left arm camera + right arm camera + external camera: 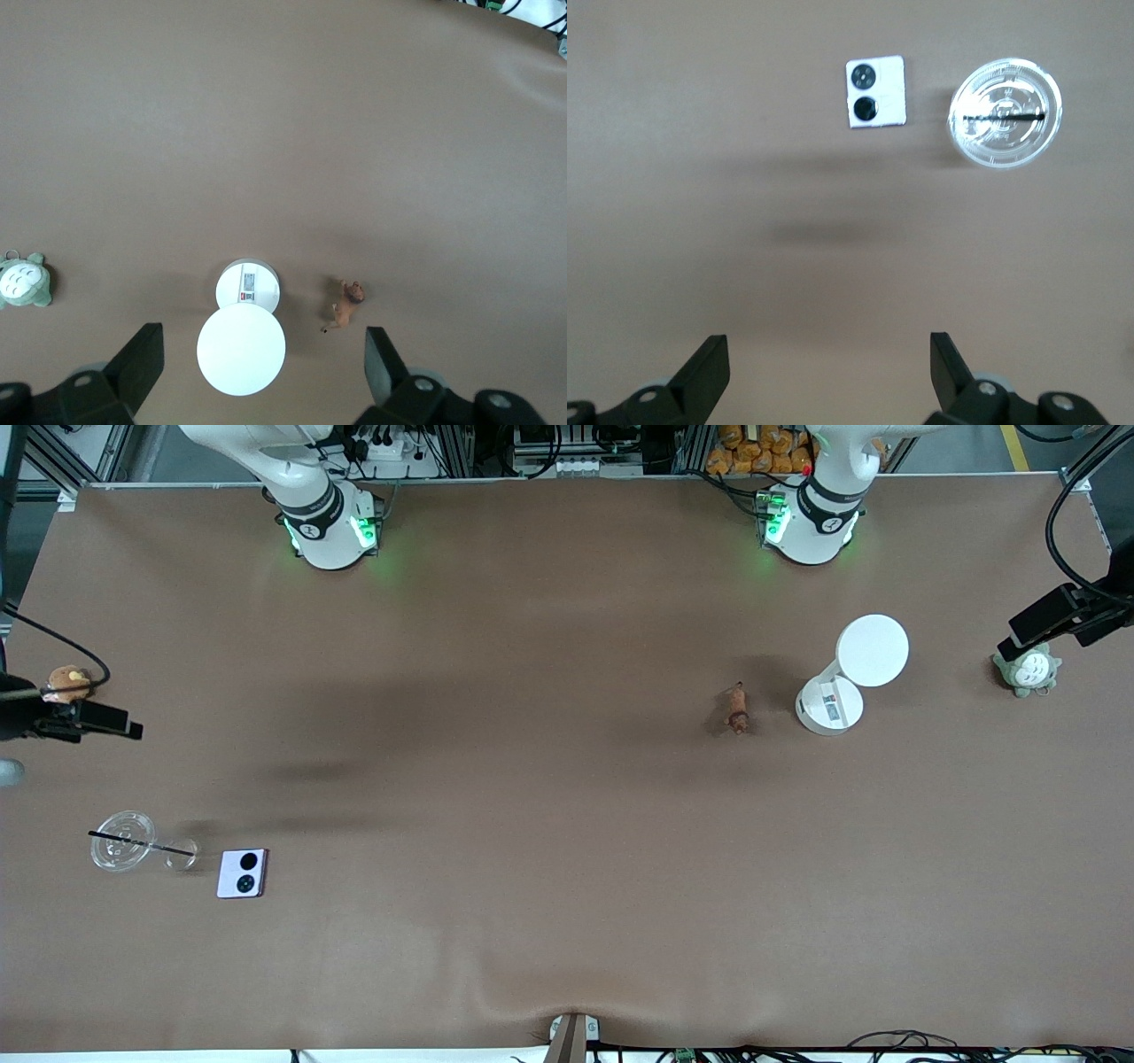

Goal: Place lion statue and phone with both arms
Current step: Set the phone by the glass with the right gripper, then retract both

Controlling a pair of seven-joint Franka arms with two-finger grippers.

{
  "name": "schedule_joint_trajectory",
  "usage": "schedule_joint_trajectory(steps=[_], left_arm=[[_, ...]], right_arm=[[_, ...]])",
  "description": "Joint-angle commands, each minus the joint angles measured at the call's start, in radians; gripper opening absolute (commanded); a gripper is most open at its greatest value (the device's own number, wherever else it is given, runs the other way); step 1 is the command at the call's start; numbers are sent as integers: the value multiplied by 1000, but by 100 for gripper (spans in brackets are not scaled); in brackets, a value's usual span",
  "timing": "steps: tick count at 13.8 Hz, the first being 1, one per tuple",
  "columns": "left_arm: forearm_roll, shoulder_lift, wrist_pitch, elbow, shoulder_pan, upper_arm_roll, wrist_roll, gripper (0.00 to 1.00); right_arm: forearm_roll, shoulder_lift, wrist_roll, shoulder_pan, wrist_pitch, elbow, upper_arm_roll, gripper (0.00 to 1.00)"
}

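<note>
The lion statue [737, 710], a tiny reddish-brown figurine, lies on the table toward the left arm's end, beside a white stand. The left wrist view shows it [345, 304] far below, close to one finger's line. My left gripper [264, 352] hangs open high over the stand, holding nothing. The pale lilac phone [242, 873] lies flat toward the right arm's end, its two black camera circles facing up. My right gripper [828, 359] is open high over bare table, well apart from the phone [876, 92]. Both grippers show in the front view.
A white stand with a round top [873, 650] sits next to the lion. A clear cup with a black straw [121, 840] stands beside the phone. A grey-white plush [1028, 670] and a brown plush [69, 682] sit at the table's two ends.
</note>
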Motion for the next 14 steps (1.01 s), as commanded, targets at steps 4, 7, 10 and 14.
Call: schedule_joint_trajectory(steps=[4, 7, 10, 14], left_arm=[[-11, -12, -22, -22, 4, -2, 4, 100], [-14, -12, -21, -22, 4, -2, 65, 100], [-10, -12, -16, -22, 4, -1, 168, 100], [40, -12, -12, -21, -7, -16, 159, 100]], right_arm=[[-121, -117, 159, -100, -75, -27, 207, 100], [-119, -134, 165, -105, -141, 26, 224, 100], [-118, -146, 214, -93, -222, 70, 231, 100], [-139, -155, 282, -73, -220, 70, 254, 100]])
